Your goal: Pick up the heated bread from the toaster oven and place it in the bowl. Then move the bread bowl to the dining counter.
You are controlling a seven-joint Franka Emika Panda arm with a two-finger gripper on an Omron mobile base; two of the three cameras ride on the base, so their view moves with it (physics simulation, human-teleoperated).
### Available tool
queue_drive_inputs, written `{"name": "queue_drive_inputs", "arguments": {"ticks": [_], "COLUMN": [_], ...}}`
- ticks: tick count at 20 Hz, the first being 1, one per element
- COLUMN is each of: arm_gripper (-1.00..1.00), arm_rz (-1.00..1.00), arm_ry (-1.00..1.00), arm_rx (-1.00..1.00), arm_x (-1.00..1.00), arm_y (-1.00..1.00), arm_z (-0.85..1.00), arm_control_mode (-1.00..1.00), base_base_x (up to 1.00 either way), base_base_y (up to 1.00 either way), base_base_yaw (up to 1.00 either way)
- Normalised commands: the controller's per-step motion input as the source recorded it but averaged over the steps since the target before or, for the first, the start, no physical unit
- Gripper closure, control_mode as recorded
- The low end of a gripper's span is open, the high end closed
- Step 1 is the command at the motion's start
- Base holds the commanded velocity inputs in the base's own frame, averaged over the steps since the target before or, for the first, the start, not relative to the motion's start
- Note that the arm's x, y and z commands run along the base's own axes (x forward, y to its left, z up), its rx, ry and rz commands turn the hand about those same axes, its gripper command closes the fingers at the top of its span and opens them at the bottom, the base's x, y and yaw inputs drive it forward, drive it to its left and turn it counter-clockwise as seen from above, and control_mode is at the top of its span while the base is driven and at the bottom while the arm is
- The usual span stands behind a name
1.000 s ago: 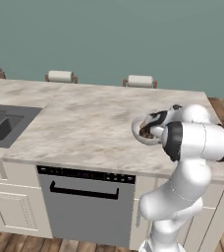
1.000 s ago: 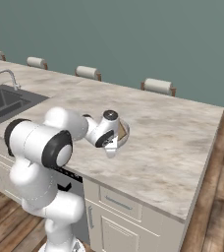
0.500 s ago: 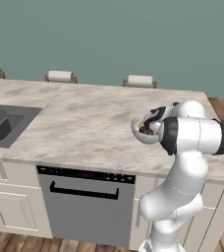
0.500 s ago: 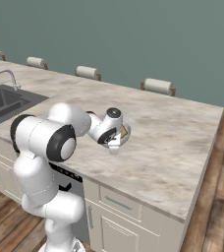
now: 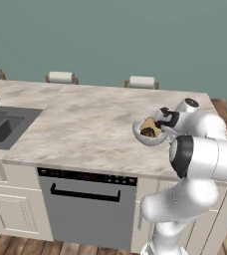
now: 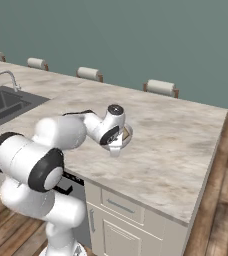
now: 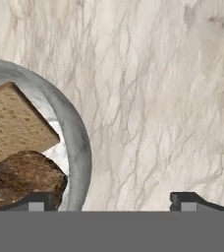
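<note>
The bowl point(image 7: 77, 142) sits on the marbled dining bench point(image 5: 85, 129), holding a slice of bread point(image 7: 13, 123) and a darker crusty piece point(image 7: 25, 177). The claw point(image 7: 111, 199) stands wide open astride the bowl's rim, gripping nothing.

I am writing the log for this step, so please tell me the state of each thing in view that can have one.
bowl: upright on the dining counter, holding bread.
bread: inside the bowl, a light slice leaning above a dark crusty piece.
gripper: open, straddling the bowl's rim without gripping it.
dishwasher: door shut.
sink: no water seen running.
</note>
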Motion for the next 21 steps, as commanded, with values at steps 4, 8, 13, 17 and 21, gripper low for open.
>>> {"name": "queue_drive_inputs", "arguments": {"ticks": [4, 8, 13, 17, 21], "arm_gripper": [-1.0, -1.0, -1.0, -1.0, -1.0], "arm_rz": [0.0, 0.0, 0.01, 0.1, 0.14], "arm_ry": [-0.07, -0.12, -0.16, -0.27, -0.27], "arm_rx": [0.0, 0.0, -0.09, -0.18, -0.19], "arm_x": [-1.0, -1.0, -1.0, -1.0, -1.0], "arm_y": [0.0, 0.07, 0.43, 0.68, 0.83], "arm_z": [0.83, 0.99, 0.96, 0.69, 0.48], "arm_control_mode": [-1.0, -1.0, -1.0, -1.0, -1.0], "base_base_x": [0.0, 0.0, 0.0, 0.0, 0.0], "base_base_y": [0.0, 0.0, 0.0, 0.0, 0.0], "base_base_yaw": [0.0, 0.0, 0.0, 0.0, 0.0]}}
